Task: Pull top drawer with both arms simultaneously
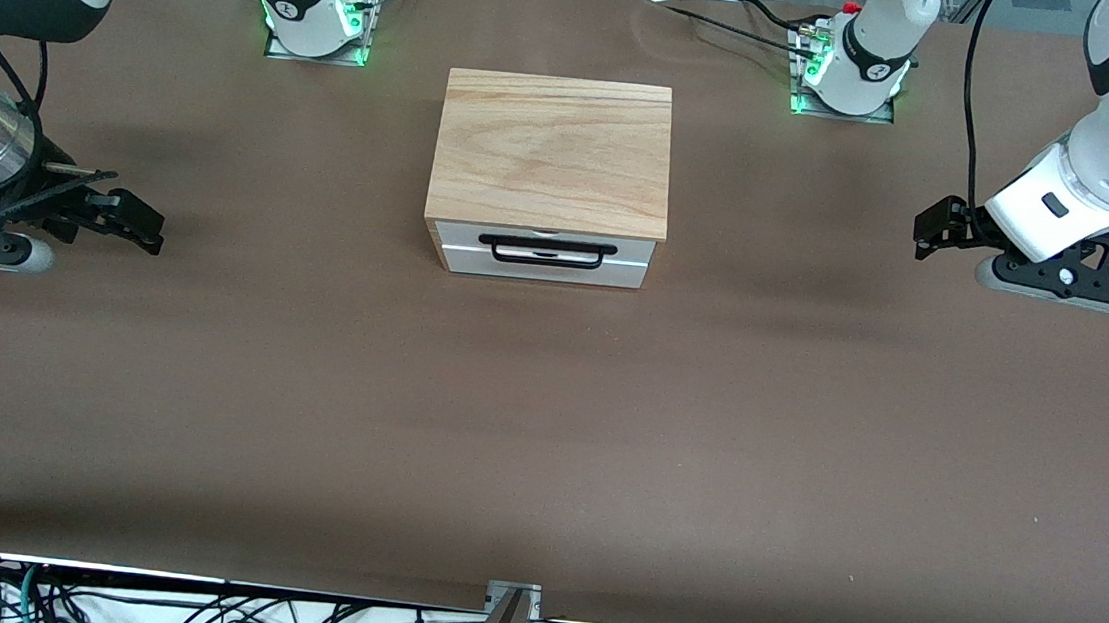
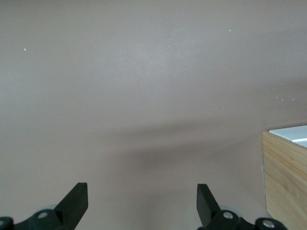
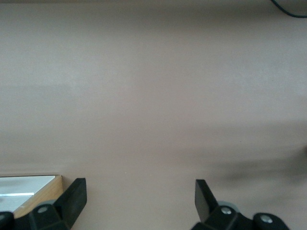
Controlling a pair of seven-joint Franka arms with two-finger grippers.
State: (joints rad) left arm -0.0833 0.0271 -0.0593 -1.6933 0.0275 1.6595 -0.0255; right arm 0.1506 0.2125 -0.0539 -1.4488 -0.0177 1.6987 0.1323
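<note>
The top drawer [image 1: 466, 236] is shut in the wooden box [image 1: 553, 151] at the table's middle. Its white front faces the front camera, with a black bar handle [image 1: 546, 262] across it. My left gripper [image 1: 927, 230] is open and empty, high over the table toward the left arm's end, well apart from the box. My right gripper [image 1: 148, 226] is open and empty, high over the table toward the right arm's end. A corner of the box shows in the left wrist view [image 2: 287, 179] and in the right wrist view [image 3: 33, 191]. Each wrist view shows its own gripper open over bare table: left gripper [image 2: 142, 196], right gripper [image 3: 140, 194].
The brown table [image 1: 544, 431] stretches wide around the box. The arm bases [image 1: 314, 19] [image 1: 852, 72] stand with green lights at the table's edge farthest from the front camera. Cables [image 1: 187, 611] lie off the edge nearest the front camera.
</note>
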